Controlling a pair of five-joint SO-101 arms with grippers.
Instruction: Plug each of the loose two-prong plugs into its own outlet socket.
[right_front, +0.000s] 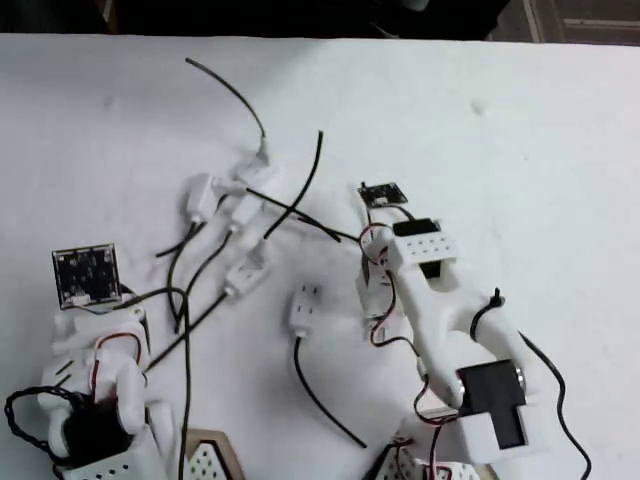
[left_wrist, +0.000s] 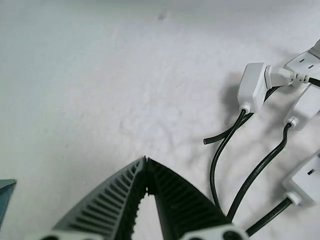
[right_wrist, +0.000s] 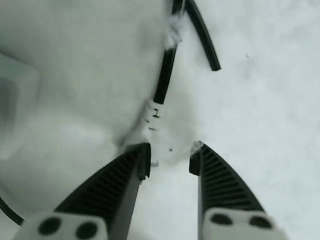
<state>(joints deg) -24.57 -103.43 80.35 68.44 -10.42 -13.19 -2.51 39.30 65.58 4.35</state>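
Mid-table we see boxy white sockets (right_front: 304, 306) amid crossing black cords (right_front: 300, 190), a tangle lying between the arms. Toward the left edge, the left gripper (left_wrist: 146, 163) has its ribbed fingers pressed together on nothing, over bare table (left_wrist: 100, 75) beside them. The right wrist view adds the right gripper (right_wrist: 170, 159), fingers narrowly apart, with a plug (right_wrist: 150, 122) and its ribbed white collar at one fingertip.

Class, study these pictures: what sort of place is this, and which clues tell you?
Probably a robotics lab bench: two small robot arms, a white table, and loose plugs and sockets on short cables.
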